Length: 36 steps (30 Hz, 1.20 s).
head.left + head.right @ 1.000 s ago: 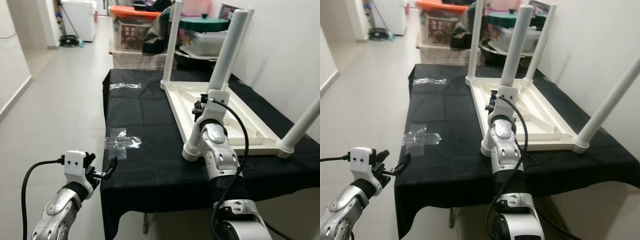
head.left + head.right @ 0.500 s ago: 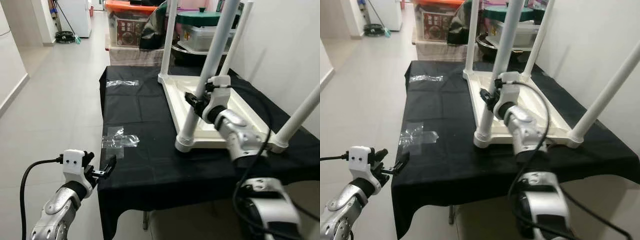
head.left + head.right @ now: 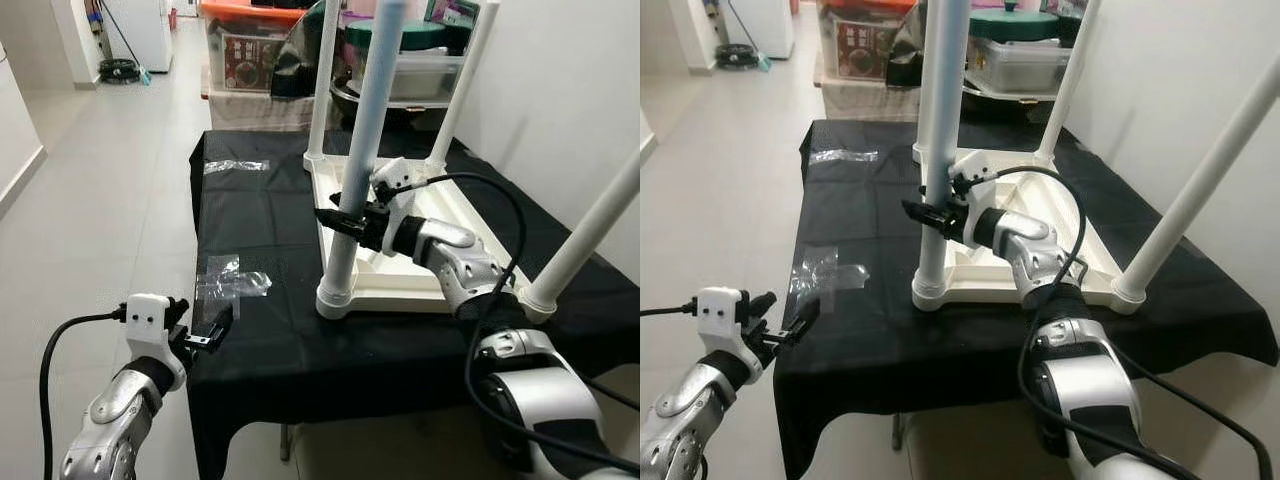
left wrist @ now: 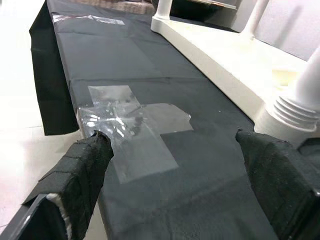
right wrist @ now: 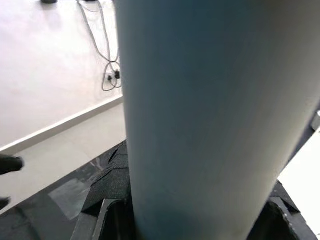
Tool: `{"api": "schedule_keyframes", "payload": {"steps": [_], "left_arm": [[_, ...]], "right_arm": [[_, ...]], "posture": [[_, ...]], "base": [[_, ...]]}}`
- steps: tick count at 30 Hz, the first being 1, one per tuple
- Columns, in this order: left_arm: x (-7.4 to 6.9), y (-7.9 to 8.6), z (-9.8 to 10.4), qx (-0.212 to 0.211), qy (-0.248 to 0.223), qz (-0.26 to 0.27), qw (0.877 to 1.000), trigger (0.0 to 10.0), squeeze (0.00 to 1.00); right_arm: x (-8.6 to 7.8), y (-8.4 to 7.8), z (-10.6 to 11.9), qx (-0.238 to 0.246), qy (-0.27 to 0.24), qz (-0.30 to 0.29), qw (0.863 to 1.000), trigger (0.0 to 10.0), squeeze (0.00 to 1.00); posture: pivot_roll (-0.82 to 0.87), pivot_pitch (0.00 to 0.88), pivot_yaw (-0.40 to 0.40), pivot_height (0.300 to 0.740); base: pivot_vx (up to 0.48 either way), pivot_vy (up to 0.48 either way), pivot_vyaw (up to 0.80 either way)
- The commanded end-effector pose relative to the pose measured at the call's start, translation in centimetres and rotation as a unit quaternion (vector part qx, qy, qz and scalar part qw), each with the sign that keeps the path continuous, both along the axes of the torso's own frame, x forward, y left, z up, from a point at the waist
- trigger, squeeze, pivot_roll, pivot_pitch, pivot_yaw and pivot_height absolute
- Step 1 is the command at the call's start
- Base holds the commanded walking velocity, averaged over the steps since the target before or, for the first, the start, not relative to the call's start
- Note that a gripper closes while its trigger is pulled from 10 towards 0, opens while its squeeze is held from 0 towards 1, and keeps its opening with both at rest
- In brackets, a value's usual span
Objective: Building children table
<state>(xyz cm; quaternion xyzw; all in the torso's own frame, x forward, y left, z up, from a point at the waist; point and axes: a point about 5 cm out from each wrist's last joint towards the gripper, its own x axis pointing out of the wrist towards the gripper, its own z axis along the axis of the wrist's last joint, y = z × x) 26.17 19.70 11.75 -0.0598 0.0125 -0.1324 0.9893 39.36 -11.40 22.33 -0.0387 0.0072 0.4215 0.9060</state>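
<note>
- Swinging in from the near side over the last second, my right gripper [image 3: 340, 222] now clamps the nearest table leg [image 3: 362, 140] — I judge I'm tightening it.
- The upturned tabletop [image 3: 420, 285] lies just below that grip.
- My left gripper [image 3: 205, 335] hangs apart, empty, off the black tablecloth [image 3: 260, 340] edge.

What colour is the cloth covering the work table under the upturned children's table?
Plain black cloth, with clear tape patches stuck on it; it shows best in the left eye view.

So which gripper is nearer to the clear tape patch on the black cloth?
Left. The left gripper hovers just off the cloth's edge beside the clear tape patch; the right gripper clamps the white table leg.
</note>
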Motion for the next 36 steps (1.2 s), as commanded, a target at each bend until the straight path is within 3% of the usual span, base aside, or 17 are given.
{"api": "schedule_keyframes", "payload": {"steps": [1, 5, 7, 9, 10, 11, 12, 13, 19, 26, 27, 28, 29, 30, 34, 35, 36], "left_arm": [[-0.1, 0.0, -0.1, 0.008, 0.006, -0.002, 1.000, 10.0, 0.00], [0.0, -0.1, -0.2, 0.008, 0.007, -0.003, 1.000, 10.0, 0.00], [0.1, -0.1, -0.1, 0.008, 0.006, -0.002, 1.000, 10.0, 0.00], [0.2, -0.1, -0.1, 0.006, 0.005, 0.000, 1.000, 10.0, 0.00], [0.2, -0.1, -0.1, 0.006, 0.005, 0.001, 1.000, 10.0, 0.00], [0.2, -0.1, -0.1, 0.006, 0.005, 0.001, 1.000, 10.0, 0.00], [0.2, -0.2, -0.2, 0.005, 0.006, 0.001, 1.000, 10.0, 0.00], [0.2, -0.3, -0.2, 0.004, 0.007, 0.002, 1.000, 10.0, 0.00], [0.3, -0.4, -0.3, 0.002, 0.007, 0.003, 1.000, 10.0, 0.00], [0.5, -0.4, -0.2, 0.001, 0.004, 0.009, 1.000, 10.0, 0.00], [0.4, -0.4, -0.3, 0.000, 0.005, 0.009, 1.000, 10.0, 0.00], [0.4, -0.4, -0.3, 0.000, 0.005, 0.009, 1.000, 10.0, 0.00], [0.4, -0.5, -0.3, 0.000, 0.005, 0.009, 1.000, 10.0, 0.00], [0.3, -0.5, -0.4, 0.000, 0.006, 0.008, 1.000, 10.0, 0.00], [0.4, -0.5, -0.4, 0.000, 0.006, 0.008, 1.000, 10.0, 0.00], [0.4, -0.5, -0.4, 0.000, 0.006, 0.008, 1.000, 10.0, 0.00], [0.4, -0.5, -0.4, 0.000, 0.006, 0.008, 1.000, 10.0, 0.00]], "right_arm": [[-0.2, 0.6, -2.1, -0.025, 0.036, -0.005, 0.999, 10.0, 0.00], [0.3, -0.2, -3.0, -0.030, 0.056, -0.090, 0.994, 10.0, 0.00], [0.9, -1.1, -3.5, -0.034, 0.073, -0.180, 0.980, 10.0, 0.00], [1.3, -4.4, -4.8, -0.022, 0.105, -0.422, 0.900, 10.0, 0.00], [1.0, -5.4, -5.4, -0.006, 0.117, -0.492, 0.863, 10.0, 0.00], [1.0, -5.4, -5.4, -0.006, 0.117, -0.492, 0.863, 10.0, 0.00], [0.5, -5.7, -6.0, 0.013, 0.125, -0.543, 0.830, 10.0, 0.00], [0.0, -5.4, -6.4, 0.031, 0.129, -0.563, 0.816, 10.0, 0.00], [-1.3, -3.6, -6.7, 0.055, 0.135, -0.593, 0.792, 10.0, 0.00], [-1.3, -1.6, -6.3, 0.072, 0.149, -0.562, 0.810, 9.7, 0.00], [-1.3, -1.5, -6.2, 0.071, 0.151, -0.571, 0.804, 3.6, 0.00], [-1.3, -1.5, -6.2, 0.071, 0.151, -0.571, 0.804, 3.6, 0.00], [-1.3, -1.7, -6.2, 0.069, 0.152, -0.583, 0.795, 4.8, 0.00], [-1.3, -1.9, -6.1, 0.068, 0.155, -0.591, 0.789, 10.0, 0.00], [-1.6, -2.0, -5.9, 0.078, 0.161, -0.603, 0.777, 10.0, 0.00], [-1.8, -2.1, -5.8, 0.089, 0.162, -0.604, 0.775, 10.0, 0.07], [-2.0, -2.1, -5.6, 0.097, 0.161, -0.605, 0.774, 10.0, 1.00]], "posture": [[0.08, 0.000, -0.099, 0.740], [0.08, 0.000, -0.100, 0.740], [0.08, 0.000, -0.100, 0.740], [0.07, 0.000, -0.099, 0.740], [0.07, 0.000, -0.100, 0.740], [0.07, 0.000, -0.100, 0.740], [0.07, 0.000, -0.100, 0.740], [0.07, 0.000, -0.100, 0.740], [0.07, 0.000, -0.101, 0.740], [0.07, 0.000, -0.113, 0.740], [0.06, 0.000, -0.113, 0.740], [0.06, 0.000, -0.113, 0.740], [0.06, 0.000, -0.113, 0.740], [0.06, 0.000, -0.113, 0.740], [0.06, 0.000, -0.113, 0.740], [0.06, 0.000, -0.110, 0.740], [0.06, 0.000, -0.110, 0.740]], "base": [[0.000, 0.000, 0.00], [0.000, 0.000, 0.00], [0.000, 0.000, 0.00], [0.000, 0.000, 0.00], [0.000, 0.000, 0.00], [0.000, 0.000, 0.00], [0.000, 0.000, 0.00], [0.000, 0.000, 0.00], [0.000, 0.000, 0.00], [0.000, 0.000, 0.00], [0.000, 0.000, 0.00], [0.000, 0.000, 0.00], [0.000, 0.000, 0.00], [0.000, 0.000, 0.00], [0.000, 0.000, 0.00], [0.000, 0.000, 0.00], [0.000, 0.000, 0.00]]}}
